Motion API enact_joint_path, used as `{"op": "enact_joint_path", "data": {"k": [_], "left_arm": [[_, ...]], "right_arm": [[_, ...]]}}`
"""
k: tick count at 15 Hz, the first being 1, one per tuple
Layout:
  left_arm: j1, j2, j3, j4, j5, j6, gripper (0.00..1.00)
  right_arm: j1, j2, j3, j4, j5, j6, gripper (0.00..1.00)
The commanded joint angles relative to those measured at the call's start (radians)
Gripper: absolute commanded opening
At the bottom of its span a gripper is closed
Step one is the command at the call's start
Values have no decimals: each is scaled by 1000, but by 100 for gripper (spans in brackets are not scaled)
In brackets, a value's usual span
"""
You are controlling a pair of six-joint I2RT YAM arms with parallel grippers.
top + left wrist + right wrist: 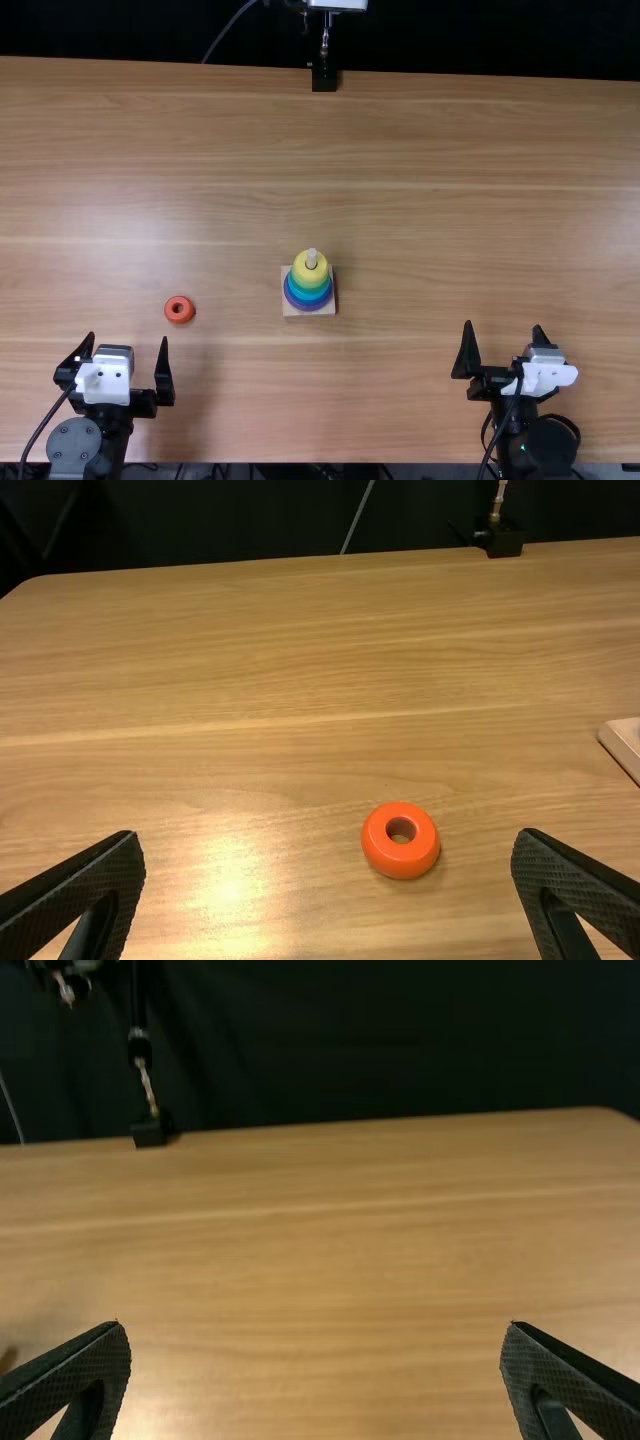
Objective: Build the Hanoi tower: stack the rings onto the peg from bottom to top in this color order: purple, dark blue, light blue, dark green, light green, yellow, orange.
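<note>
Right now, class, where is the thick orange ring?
In the top view, the orange ring lies on the light brown wooden table, just beyond the left gripper, left of the square-based ring stack.

Light brown wooden worktop (450, 200); orange ring (180, 318) flat on it, square peg base (291, 309) well apart, black mount (324, 79) at far edge.

In the top view, a yellow ring (310, 276) is sitting uppermost around a peg (311, 258), with green, blue and purple rings (309, 295) lying beneath it above a square base (290, 311). An orange ring (179, 317) is resting on the surface (420, 200), near the left tool (128, 340). Both it and the right tool (503, 328) are spreading their fingers apart.
</note>
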Motion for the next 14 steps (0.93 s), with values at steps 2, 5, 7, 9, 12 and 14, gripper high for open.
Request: {"op": "enact_joint_path", "data": {"k": [2,5,7,9,12,14], "left_arm": [[-3,-12,-105,-79,2,11,100],[-3,-12,-105,-81,2,11,100],[-3,-12,-105,-79,2,11,100],[-3,-12,-105,-81,2,11,100],[-3,-12,-105,-79,2,11,100],[-3,-12,-105,-81,2,11,100]], "right_arm": [[-6,-47,-10,-58,-8,-5,100],[-5,-90,-10,-154,-10,-5,100],[-5,-117,-10,-194,-8,-7,100],[-6,-117,-10,-251,-8,-7,100],[-6,-117,-10,-255,-8,-5,100],[-6,-117,-10,-255,-8,-5,100]]}}
